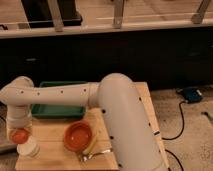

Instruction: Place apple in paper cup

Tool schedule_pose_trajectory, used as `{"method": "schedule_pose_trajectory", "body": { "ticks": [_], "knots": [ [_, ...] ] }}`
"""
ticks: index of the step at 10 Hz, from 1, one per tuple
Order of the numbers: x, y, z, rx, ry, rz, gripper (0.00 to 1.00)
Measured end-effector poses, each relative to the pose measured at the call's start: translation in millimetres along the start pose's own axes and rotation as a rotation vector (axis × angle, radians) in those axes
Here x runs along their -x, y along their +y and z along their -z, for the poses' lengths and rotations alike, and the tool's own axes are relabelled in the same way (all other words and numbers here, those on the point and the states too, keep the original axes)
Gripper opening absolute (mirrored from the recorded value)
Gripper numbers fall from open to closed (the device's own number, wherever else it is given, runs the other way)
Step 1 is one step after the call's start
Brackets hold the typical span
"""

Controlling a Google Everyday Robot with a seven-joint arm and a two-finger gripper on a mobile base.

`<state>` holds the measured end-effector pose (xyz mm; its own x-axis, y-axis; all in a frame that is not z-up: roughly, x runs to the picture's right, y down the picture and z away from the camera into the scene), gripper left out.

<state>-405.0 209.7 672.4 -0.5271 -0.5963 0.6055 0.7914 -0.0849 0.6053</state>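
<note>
My gripper [20,134] hangs from the white arm's wrist at the left edge of the wooden table [55,152] and points down. It is shut on the apple [19,135], a small orange-red round fruit that shows between the fingers. The paper cup [28,149], short and white, stands upright on the table just below and slightly right of the apple. The apple is just above the cup's rim, at its left side.
A wide orange bowl [78,136] sits right of the cup. A green tray [57,106] lies behind it, partly under my forearm. A yellow item and a metal utensil [93,151] lie by the bowl. My thick arm [125,125] covers the table's right side.
</note>
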Motion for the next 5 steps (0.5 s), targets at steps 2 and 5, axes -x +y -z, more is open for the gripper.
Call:
{"method": "schedule_pose_trajectory", "body": {
  "ticks": [2,5],
  "knots": [
    [1.3,0.2,-0.4,-0.003,-0.008,0.008,0.49],
    [2.2,0.6,-0.4,-0.005,-0.016,0.016,0.49]
  ]
}}
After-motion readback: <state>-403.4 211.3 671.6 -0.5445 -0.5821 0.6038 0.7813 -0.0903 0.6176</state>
